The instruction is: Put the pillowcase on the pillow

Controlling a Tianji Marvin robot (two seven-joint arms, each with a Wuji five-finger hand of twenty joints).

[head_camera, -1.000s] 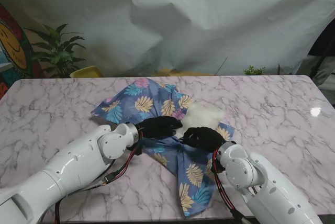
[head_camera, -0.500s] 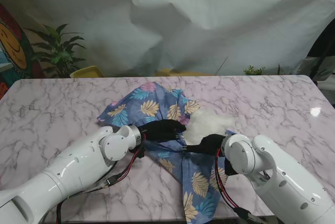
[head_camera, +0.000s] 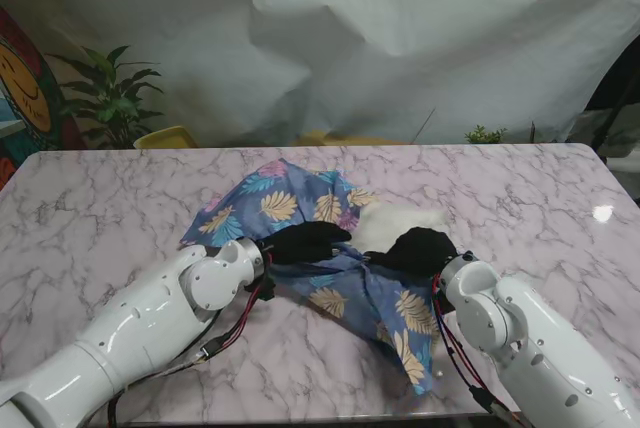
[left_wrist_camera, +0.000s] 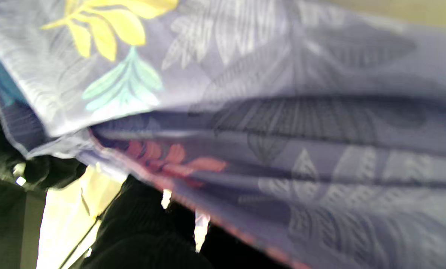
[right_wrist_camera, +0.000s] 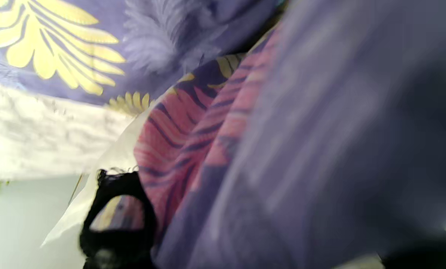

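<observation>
Over the pillowcase (head_camera: 300,218), both black hands, fingers (head_camera: 318,235) curled.

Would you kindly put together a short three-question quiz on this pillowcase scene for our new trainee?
1. True or false: the white pillow is already fully covered by the floral pillowcase.
2. Multiple choice: in the stand view, the left hand is A) gripping the pillowcase, B) lifted clear of the fabric, C) resting on bare marble table.
3. Fill in: the right hand lies at the pillow's edge nearer to me, closed on the ____.

Key: 1 false, part of the pillow still shows; 2 A; 3 pillowcase.
</observation>
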